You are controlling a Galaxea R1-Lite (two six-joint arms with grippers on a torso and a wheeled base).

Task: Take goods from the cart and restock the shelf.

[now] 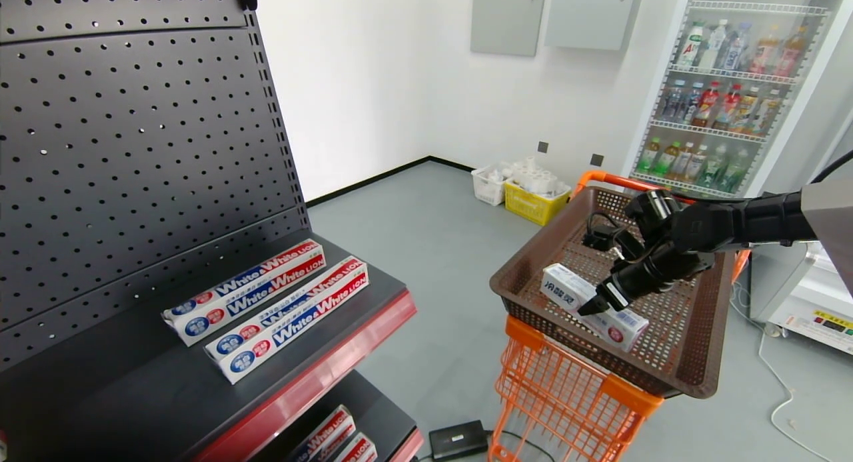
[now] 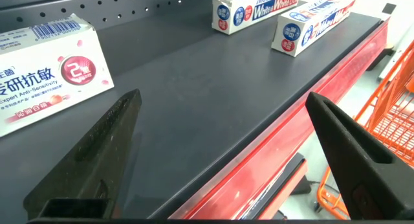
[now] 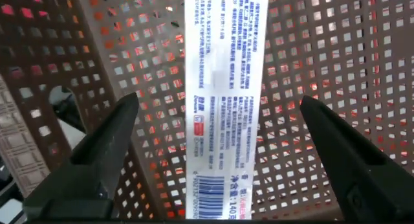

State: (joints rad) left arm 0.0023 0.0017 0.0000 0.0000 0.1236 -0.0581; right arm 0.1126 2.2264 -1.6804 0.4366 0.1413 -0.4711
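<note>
Head cam: mounted high, faces forward and down. It sits far enough back to take in the shelf [image 1: 133, 382] on the left, the cart [image 1: 566, 409] with its brown basket [image 1: 693, 355] on the right, and the room behind.

Left wrist cam: low and close over the shelf [image 2: 213, 101], looking along it past the left hand [image 2: 223, 98] toward the back long box [image 2: 255, 7] and the front long box [image 2: 310, 30]. It shares the shelf's red front edge and both boxes with the head cam.

Right wrist cam: very near, looks straight down into the basket [image 3: 323, 68], with the right hand [image 3: 218, 100] straddling the basket box [image 3: 224, 56]. It shares the mesh and that box with the head cam.
</note>
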